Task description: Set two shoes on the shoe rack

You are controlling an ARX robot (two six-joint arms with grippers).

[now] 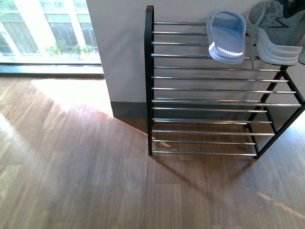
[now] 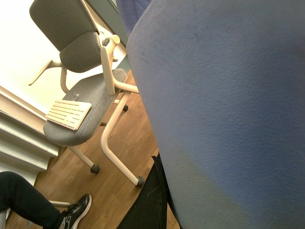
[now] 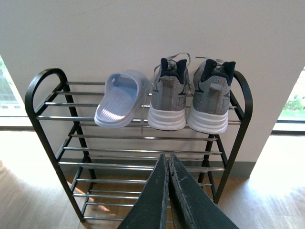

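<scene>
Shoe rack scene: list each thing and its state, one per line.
Shoe rack: upright against the wall, lower tiers bare.
Blue slide: on the top tier.
Grey sneakers: side by side on the top tier, heels outward.
Second blue slide: fills the left wrist view.
Right pincer: shut, empty.

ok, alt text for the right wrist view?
A black shoe rack against a white wall holds one pale blue slide sandal and two grey sneakers on its top tier. The right gripper, shut, is in the foreground.
</scene>
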